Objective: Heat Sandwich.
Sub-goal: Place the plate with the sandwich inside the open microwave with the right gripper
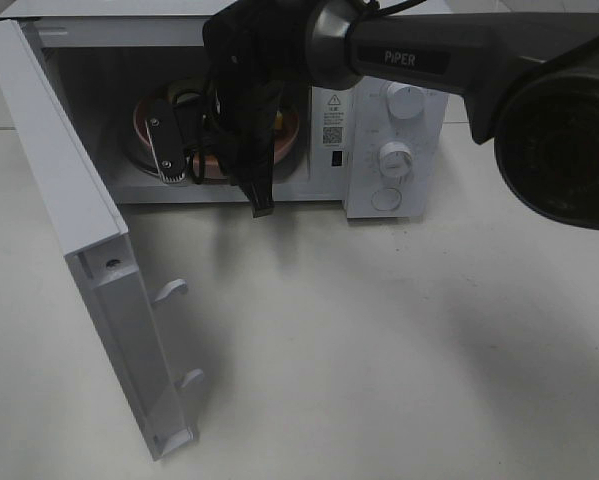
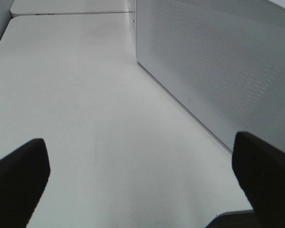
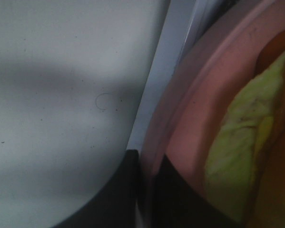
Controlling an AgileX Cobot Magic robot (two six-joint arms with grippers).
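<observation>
- Right gripper (image 3: pixel 144 190), nearest the camera, is clamped on the pink plate's (image 3: pixel 190 109) rim inside the microwave (image 1: pixel 389 110); the sandwich (image 3: pixel 237 147) lies on that plate.
- Left gripper (image 2: pixel 142 180) hangs spread wide over bare table (image 2: pixel 85 95) beside the microwave wall.
- Door (image 1: pixel 69 230) swung fully outward; arm reads "PiPER".

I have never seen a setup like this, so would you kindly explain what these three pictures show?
It is a two-armed robot at a white table. The overhead picture shows a microwave with its door swung open; the right arm reaches into it. The other two pictures come from cameras on the wrists. The right gripper is shut on the rim of a pink plate carrying the sandwich, inside the oven. The left gripper is open and empty, above the table beside the microwave's side wall.
</observation>
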